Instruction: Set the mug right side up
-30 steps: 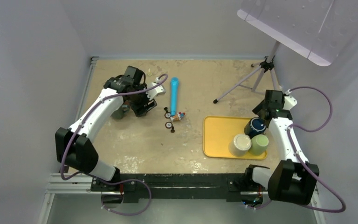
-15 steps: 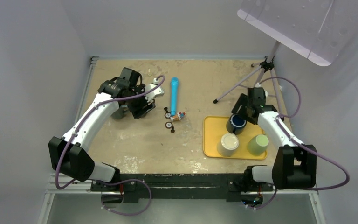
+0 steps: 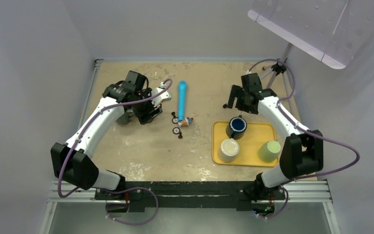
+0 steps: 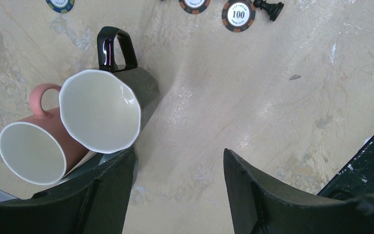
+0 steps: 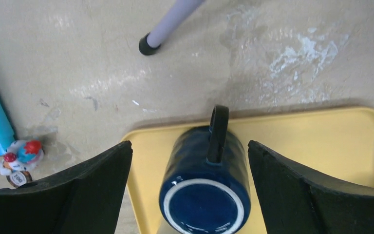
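While both arms stretch out over the tan surface [image 3: 199, 156], we begin at its near right, where a flat yellow plastic tray [image 3: 254, 136] carries three mugs. A cream ceramic mug [image 3: 229, 149] and a pale green mug [image 3: 270, 150] sit along the tray's near edge, apart from each other. At the tray's far left corner stands the dark blue glazed mug [image 5: 202, 190]. It is upside down, with its ringed base facing up and its handle pointing toward the far side. The right gripper [image 5: 189, 146] hangs above this mug with its fingers spread wide on either side, touching nothing. Just beyond the tray, a tripod's black-tipped foot [image 5: 148, 46] rests on the surface. Over to the left, the left gripper [image 4: 177, 155] is parted too and holds nothing. By one of its fingers we see a black mug with a white inside [image 4: 107, 107], right beside a pink mug [image 4: 34, 146]. Farther on lie poker chips [image 4: 238, 14] and a light blue cylinder [image 3: 181, 97].
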Controlling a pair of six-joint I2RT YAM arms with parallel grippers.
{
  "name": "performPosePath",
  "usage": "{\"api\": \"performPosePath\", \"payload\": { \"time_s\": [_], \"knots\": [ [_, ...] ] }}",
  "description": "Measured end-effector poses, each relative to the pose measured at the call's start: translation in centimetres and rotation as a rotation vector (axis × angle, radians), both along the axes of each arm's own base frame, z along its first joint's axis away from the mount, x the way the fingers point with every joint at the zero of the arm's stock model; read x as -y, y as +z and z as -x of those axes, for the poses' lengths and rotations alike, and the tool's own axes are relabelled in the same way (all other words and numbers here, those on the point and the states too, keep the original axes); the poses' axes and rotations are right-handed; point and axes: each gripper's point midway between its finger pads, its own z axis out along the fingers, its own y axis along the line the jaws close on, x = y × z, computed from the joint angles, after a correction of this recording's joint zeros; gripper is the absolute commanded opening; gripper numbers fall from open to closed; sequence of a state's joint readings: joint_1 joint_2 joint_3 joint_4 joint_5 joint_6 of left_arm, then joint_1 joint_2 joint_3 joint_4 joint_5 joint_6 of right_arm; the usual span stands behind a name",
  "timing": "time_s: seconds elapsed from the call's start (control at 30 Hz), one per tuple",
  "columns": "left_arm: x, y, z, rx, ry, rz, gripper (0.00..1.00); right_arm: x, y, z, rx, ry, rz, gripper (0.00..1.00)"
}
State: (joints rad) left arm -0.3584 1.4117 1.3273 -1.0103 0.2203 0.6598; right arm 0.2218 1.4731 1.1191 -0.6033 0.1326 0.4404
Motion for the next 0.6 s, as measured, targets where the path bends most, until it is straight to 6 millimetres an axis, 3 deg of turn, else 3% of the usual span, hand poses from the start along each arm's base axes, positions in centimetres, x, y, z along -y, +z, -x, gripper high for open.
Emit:
{"api": "performPosePath", "payload": {
  "time_s": [0.13,0.3,0.37,0.5,0.53,0.6],
  "knots": [
    [0.0,0.0,0.0,0.001,0.000,0.001,0.70,0.2,-0.5,-2.3,-0.033,-0.027,0.053,0.83],
    [0.1,0.0,-0.2,0.007,0.000,0.003,0.70,1.0,-5.3,-1.4,-0.182,-0.041,0.116,0.66],
    [0.1,0.0,-0.2,0.006,0.000,0.004,0.70,1.2,-6.7,-0.6,-0.234,-0.042,0.130,0.52],
    [0.1,0.0,-0.2,0.006,0.000,0.005,0.70,1.4,-8.0,0.0,-0.268,-0.039,0.140,0.07],
    [0.1,0.0,-0.1,0.006,-0.001,0.006,0.70,1.2,-8.0,-0.1,-0.264,-0.035,0.131,0.00],
    [0.1,0.1,-0.1,0.006,-0.001,0.006,0.70,1.1,-7.9,0.1,-0.265,-0.028,0.122,0.00]
  ]
}}
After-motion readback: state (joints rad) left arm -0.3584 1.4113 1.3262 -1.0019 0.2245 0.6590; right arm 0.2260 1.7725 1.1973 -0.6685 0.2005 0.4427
